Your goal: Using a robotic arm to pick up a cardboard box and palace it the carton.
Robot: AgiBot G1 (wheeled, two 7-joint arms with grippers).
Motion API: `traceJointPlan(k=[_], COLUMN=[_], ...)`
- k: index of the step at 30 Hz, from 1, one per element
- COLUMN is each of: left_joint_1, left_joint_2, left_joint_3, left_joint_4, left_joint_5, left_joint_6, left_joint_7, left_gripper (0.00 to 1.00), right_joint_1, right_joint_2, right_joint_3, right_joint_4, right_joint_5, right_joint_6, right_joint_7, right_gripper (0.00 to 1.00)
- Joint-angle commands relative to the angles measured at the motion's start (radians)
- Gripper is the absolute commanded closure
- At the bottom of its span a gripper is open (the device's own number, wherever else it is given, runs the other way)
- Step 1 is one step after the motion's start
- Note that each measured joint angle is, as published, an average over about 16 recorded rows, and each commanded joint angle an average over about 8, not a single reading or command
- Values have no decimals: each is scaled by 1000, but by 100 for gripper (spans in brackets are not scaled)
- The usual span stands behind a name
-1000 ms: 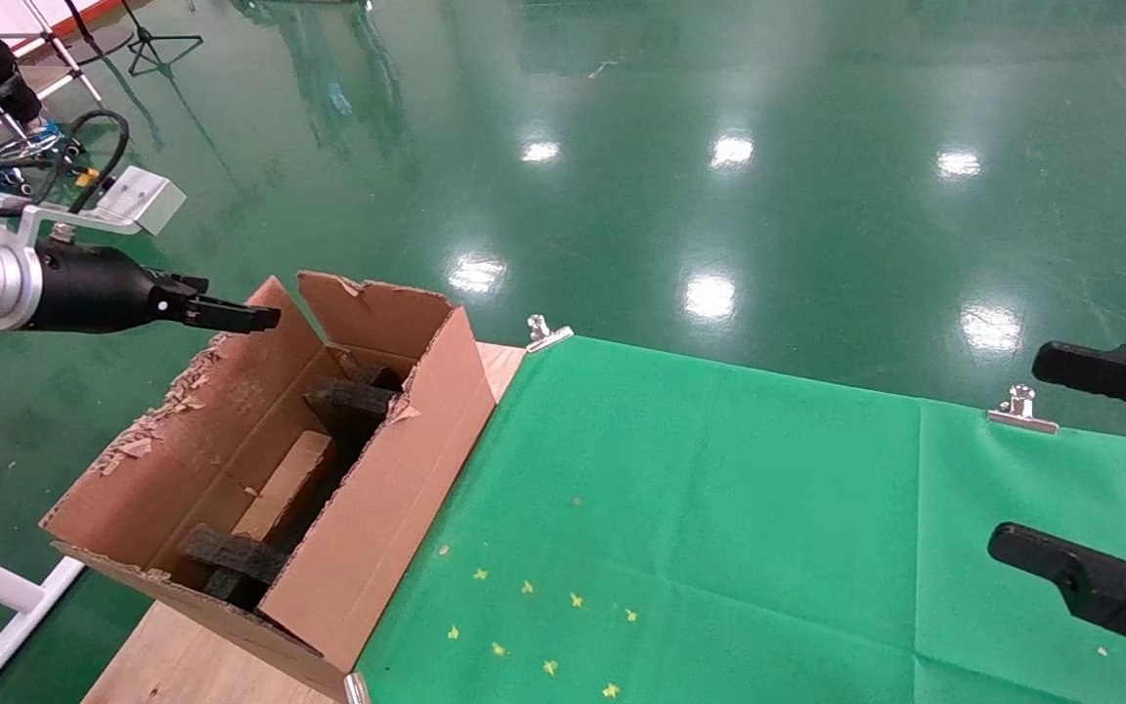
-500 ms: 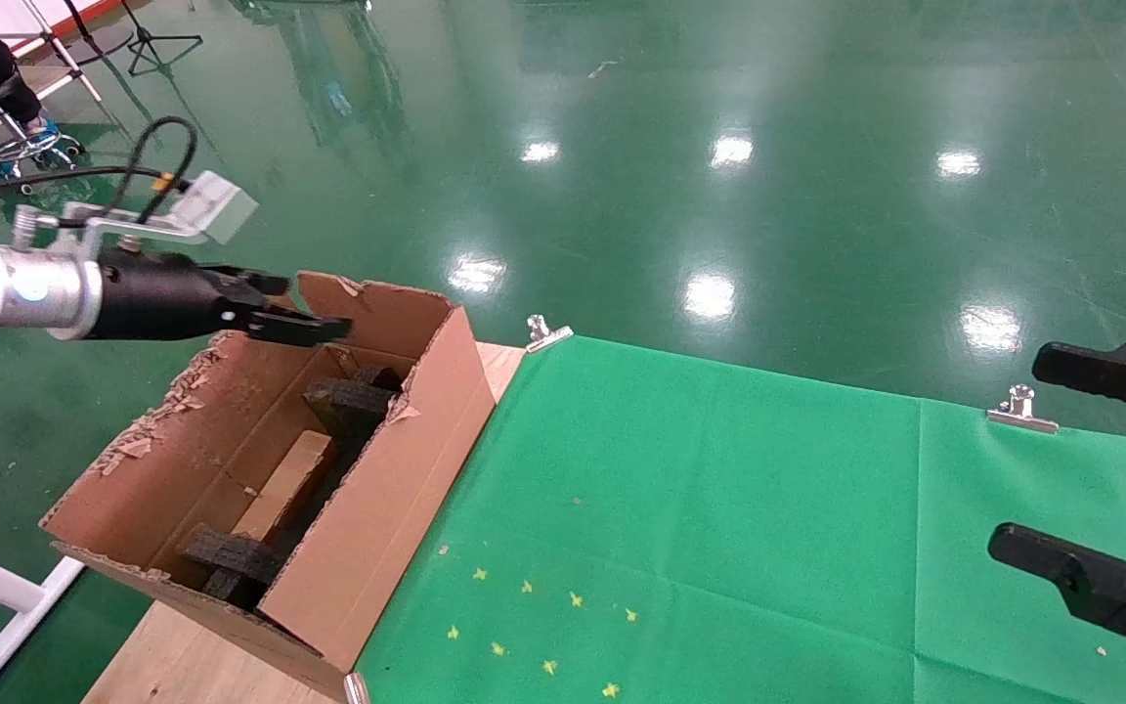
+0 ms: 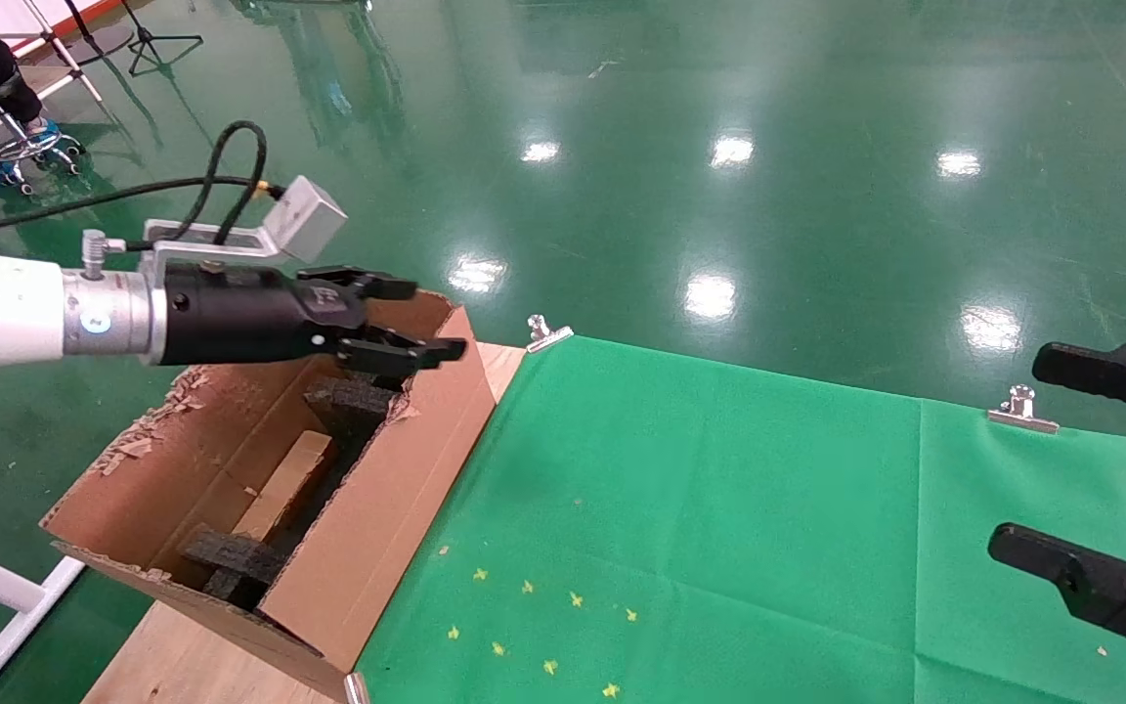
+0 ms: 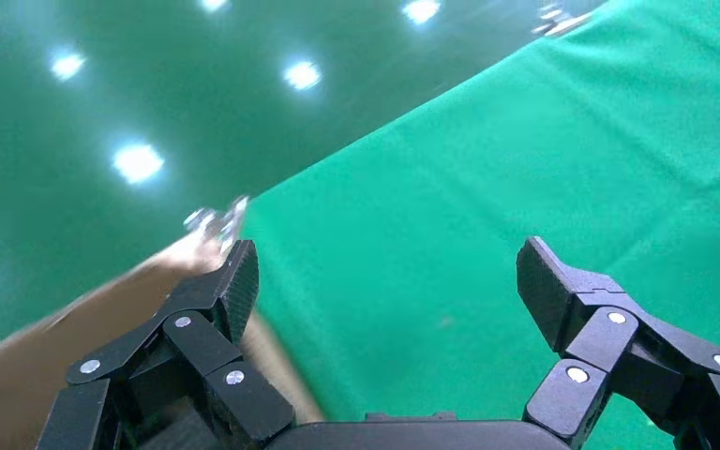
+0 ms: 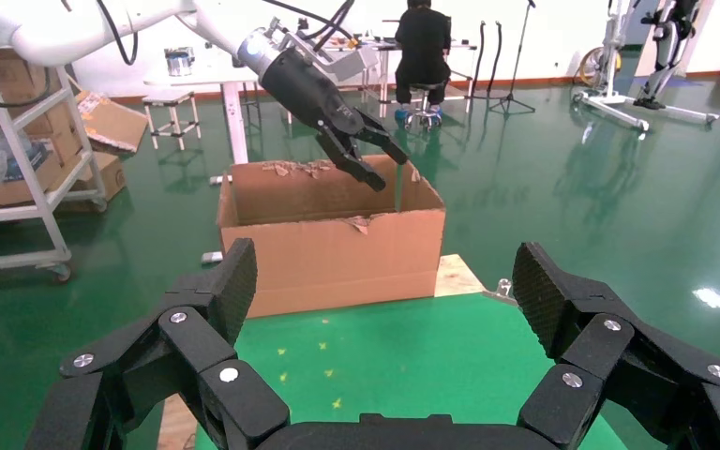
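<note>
Change: a second ago the left gripper (image 3: 405, 321) hung outside the carton's (image 3: 382, 533) far-left flap; now it has swung across and sits above the carton's far end, near the corner by the table.
Meaning: the arm is empty and heading toward the green cloth (image 3: 719, 508), so I judge the drop is done and it is leaving, or going for another pick.
Left gripper: jaws spread wide, nothing between them; the left wrist view shows only cloth, floor and a strip of cardboard edge past the fingers (image 4: 230, 286).
Right gripper: parked at the right edge over the cloth (image 3: 1091, 469), jaws spread and empty.
Box: a tan slab (image 3: 281, 486) lies on the carton floor, between two black foam blocks (image 3: 348, 403). It is probably the taped box, though only its top face shows and no tape can be made out.
Box axis: long axis runs along the carton's length, from the near-left end toward the far-right end; it lies flat, broad face up.
Carton: on the table's left end, flaps up, just beside the cloth's left edge.
Cloth: no other box shows on it.
</note>
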Motion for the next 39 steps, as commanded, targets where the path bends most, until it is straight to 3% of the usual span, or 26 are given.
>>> traceJointPlan(k=[1,29,39], left_joint_1=[22,330,389], left_joint_2=[1,18,21], left_joint_3=[-12,-175,-207], left_joint_4=[-24,-366,-431], left_joint_5=[-37,-556,-657], left_joint_6=[11,166,196], left_joint_7=[17,249,288], left_gripper=[0,0,0], right_joint_1=[0,0,0], right_joint_2=[0,0,0], right_joint_3=[0,0,0], right_joint_4=[0,0,0], right_joint_5=[0,0,0], right_joint_6=[0,0,0], right_joint_7=[0,0,0], right_gripper=[0,0,0])
